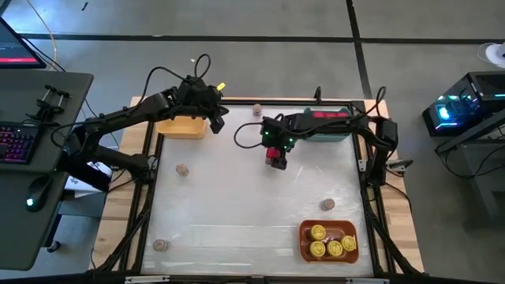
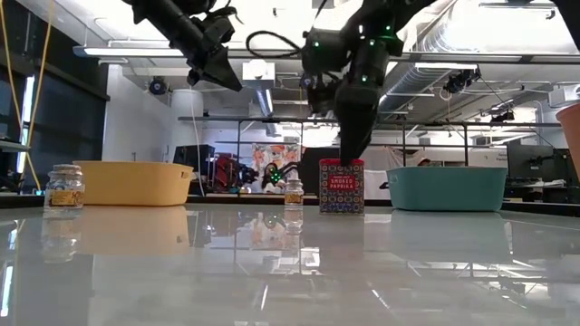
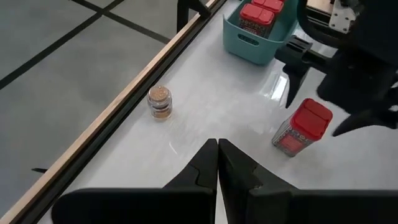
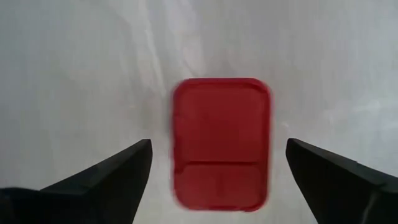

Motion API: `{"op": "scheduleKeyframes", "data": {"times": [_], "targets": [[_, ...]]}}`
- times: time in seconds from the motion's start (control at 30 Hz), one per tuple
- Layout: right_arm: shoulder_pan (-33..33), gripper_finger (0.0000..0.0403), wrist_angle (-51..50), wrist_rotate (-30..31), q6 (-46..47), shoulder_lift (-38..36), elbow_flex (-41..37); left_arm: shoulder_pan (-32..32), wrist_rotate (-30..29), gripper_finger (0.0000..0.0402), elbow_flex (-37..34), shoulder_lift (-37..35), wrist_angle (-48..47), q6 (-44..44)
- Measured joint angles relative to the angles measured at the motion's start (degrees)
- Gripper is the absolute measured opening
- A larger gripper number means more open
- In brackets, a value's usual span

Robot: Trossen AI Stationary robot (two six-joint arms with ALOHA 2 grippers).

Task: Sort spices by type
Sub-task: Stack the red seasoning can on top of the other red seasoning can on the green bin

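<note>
A red boxy spice tin [image 4: 222, 143] stands upright on its base on the white table [image 1: 252, 213], in front of the teal bin [image 1: 327, 128]. My right gripper [image 4: 219, 146] hovers open just over it, pointing down, one finger on each side of the red lid without touching. In the low view the right gripper [image 2: 349, 149] sits right at the tin's top [image 2: 342, 165]. My left gripper [image 3: 217, 163] is shut with nothing in it, raised beside the yellow bin [image 1: 183, 126]. Small tan jars [image 1: 182, 170] [image 1: 327, 204] [image 1: 161, 245] stand scattered on the table.
The teal bin [image 3: 258, 28] holds red tins. An orange bin [image 1: 327, 241] at the near right holds several yellow-lidded jars. One tan jar [image 3: 160, 102] stands by the table's far rail [image 1: 260, 102]. Free table lies through the middle and near left.
</note>
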Motion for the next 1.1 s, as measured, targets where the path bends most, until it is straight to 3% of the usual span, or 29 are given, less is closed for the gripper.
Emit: {"op": "scheduleKeyframes", "data": {"times": [0.17,0.33,0.5,0.67,0.9,1.1], "targets": [[-0.1,0.0304,0.8,0.2,3.0,1.1,0.0,0.0,0.0,0.0000,0.0,0.0,0.0,2.0],[-0.1,0.0215,1.0,0.0,4.7,1.3,0.0,0.0,-0.1,0.0000,0.0,0.0,0.0,3.5],[-2.2,0.0215,-1.1,-1.4,12.4,0.2,0.8,0.0,-0.1,0.0000,0.0,0.0,0.2,4.0],[-7.0,0.0215,-7.6,-0.1,15.3,-6.2,5.3,0.6,0.0,0.0000,0.0,0.0,1.6,4.1],[-20.6,0.0215,-16.0,5.6,25.1,-15.5,5.8,1.8,-0.1,0.0000,0.0,0.0,3.0,4.5],[-30.9,0.0215,-18.2,5.5,31.4,-15.9,5.2,2.1,0.0,0.0000,0.0,0.0,3.7,6.0]]}}
